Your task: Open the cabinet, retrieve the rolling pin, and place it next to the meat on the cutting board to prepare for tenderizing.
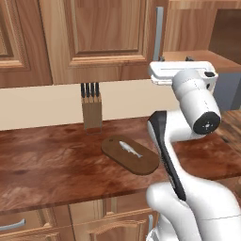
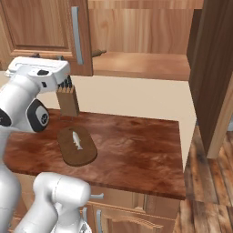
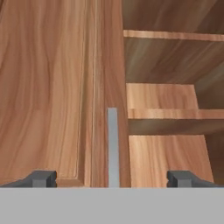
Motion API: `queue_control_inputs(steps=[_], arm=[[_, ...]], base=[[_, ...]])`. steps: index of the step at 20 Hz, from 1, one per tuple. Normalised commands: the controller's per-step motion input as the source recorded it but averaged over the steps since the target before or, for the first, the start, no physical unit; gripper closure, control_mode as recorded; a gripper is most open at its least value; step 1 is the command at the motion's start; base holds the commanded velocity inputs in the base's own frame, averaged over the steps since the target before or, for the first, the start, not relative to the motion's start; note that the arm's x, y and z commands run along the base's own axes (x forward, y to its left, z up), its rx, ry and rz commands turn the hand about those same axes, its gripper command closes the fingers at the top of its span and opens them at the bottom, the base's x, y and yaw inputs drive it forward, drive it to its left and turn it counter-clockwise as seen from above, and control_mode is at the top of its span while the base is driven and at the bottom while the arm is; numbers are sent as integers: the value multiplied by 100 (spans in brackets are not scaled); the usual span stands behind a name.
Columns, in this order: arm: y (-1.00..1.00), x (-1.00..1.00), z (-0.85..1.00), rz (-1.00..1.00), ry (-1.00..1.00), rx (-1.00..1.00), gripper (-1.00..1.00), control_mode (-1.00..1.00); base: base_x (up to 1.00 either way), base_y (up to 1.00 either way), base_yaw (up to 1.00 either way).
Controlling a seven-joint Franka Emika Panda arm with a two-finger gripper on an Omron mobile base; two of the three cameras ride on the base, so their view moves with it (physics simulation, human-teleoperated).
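cabinet (image 2: pixel 136 41) right door open, left shut, fingers (image 3: pixel 43 178) spread apart before its handle (image 3: pixel 112 144); pin not yet fetched, meat (image 1: pixel 130 149) waits on board (image 1: pixel 141 164).

Even bright rendered light, soft faint shadows, no glare, sharp focus, slightly coarse textures

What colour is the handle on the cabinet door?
Grey. The handle is a plain grey bar on brown wood, clearest in the hand view.

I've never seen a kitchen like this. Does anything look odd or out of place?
One thing: the right door of the cabinet hangs wide open, the rolling pin on its bottom shelf. The fish lies on the cutting board; knife block upright.
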Motion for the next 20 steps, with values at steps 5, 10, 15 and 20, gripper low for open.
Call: queue_control_inputs(steps=[5, 10, 15, 20], arm=[[-28, 46, 0, 0, 2, 8, -100, -100], [-1, 65, -3, 2, 11, 1, -100, -100], [0, 45, -6, 3, 5, 0, -100, -100], [0, 40, 0, 4, 0, 0, -100, -100]], base=[[0, 0, 0], [0, 0, 0], [0, 0, 0], [0, 0, 0]])
